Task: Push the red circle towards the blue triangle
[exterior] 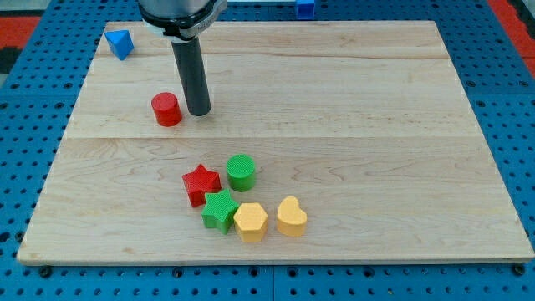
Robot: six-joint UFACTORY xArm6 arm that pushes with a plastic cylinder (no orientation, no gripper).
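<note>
My tip (199, 112) just right of red circle (166, 109).

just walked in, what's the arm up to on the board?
It is working on the red circle. My tip sits just to the circle's right in the view, close beside it; contact is hard to tell. The blue triangle is at the board's top left corner, well apart from the circle. Five other blocks sit clustered lower down, untouched.

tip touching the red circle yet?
Cannot tell. In the camera view my tip sits just to the view's right of the red circle; any gap between them is too thin to read as either contact or clearance.
</note>
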